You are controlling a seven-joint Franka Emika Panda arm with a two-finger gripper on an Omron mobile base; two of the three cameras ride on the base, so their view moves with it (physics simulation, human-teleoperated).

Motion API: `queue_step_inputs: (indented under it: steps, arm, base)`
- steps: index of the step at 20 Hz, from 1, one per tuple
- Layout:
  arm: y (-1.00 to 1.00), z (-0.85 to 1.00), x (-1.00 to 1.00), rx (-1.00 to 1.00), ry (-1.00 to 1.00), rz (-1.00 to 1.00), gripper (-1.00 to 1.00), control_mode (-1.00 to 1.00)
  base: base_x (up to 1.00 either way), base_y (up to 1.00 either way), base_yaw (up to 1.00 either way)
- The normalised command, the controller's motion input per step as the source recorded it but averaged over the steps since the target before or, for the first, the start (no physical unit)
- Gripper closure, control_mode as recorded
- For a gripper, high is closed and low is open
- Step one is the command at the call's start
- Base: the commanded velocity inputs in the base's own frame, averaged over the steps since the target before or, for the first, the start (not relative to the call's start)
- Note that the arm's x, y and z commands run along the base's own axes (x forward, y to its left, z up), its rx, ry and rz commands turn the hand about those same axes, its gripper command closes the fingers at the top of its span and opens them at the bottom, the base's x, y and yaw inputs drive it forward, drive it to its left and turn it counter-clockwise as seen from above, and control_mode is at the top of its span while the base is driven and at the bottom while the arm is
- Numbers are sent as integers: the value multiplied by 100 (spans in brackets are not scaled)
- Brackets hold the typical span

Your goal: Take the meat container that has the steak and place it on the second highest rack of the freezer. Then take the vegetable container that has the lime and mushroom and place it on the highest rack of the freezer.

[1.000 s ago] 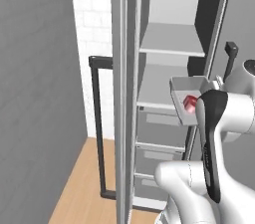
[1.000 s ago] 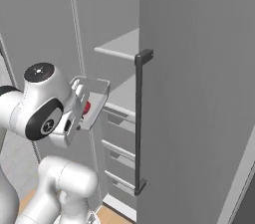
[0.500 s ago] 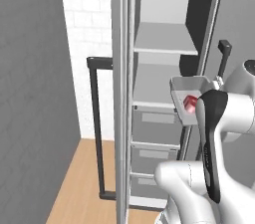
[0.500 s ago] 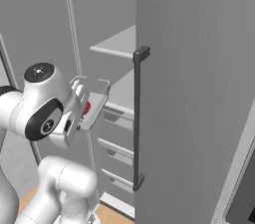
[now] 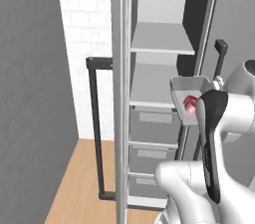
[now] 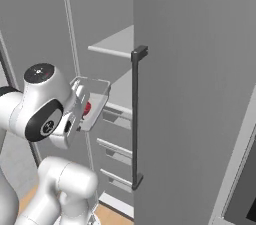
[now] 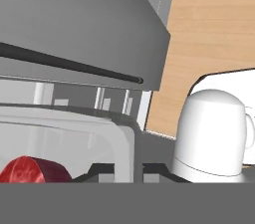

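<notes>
- We have the freezer [image 5: 164, 68] door edge at left; since a second ago the whole view has slid as the base drove.
- Our tray [image 5: 191, 99] with the steak [image 5: 191, 102] sits level with the lower shelf [image 5: 154, 86], the gripper [image 7: 128, 168] clenched on its rim.
- It could strike the frame, or the steak could slide, if we drive crooked.

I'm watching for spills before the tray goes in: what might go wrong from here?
The meat container is gripped at one rim, so it may tilt and let the steak slide. It hangs level with the lower shelf, so its front edge might catch the shelf lip. The closed neighbouring door's handle stands close beside the arm.
</notes>
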Motion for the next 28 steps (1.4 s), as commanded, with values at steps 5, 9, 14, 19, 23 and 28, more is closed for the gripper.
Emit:
queue_step_inputs:
  steps: [5, 9, 14, 19, 23, 28]
  arm:
    - [0, 0, 0, 0, 0, 0, 100, 100]
    - [0, 0, 0, 0, 0, 0, 100, 100]
    - [0, 0, 0, 0, 0, 0, 100, 100]
    - [0, 0, 0, 0, 0, 0, 100, 100]
    - [0, 0, 0, 0, 0, 0, 100, 100]
    - [0, 0, 0, 0, 0, 0, 100, 100]
  base:
    - [24, -8, 0]
    - [-1, 36, 0]
    - [-27, 14, 0]
    - [-33, -30, 0]
    - [-6, -17, 5]
    - [21, 1, 5]
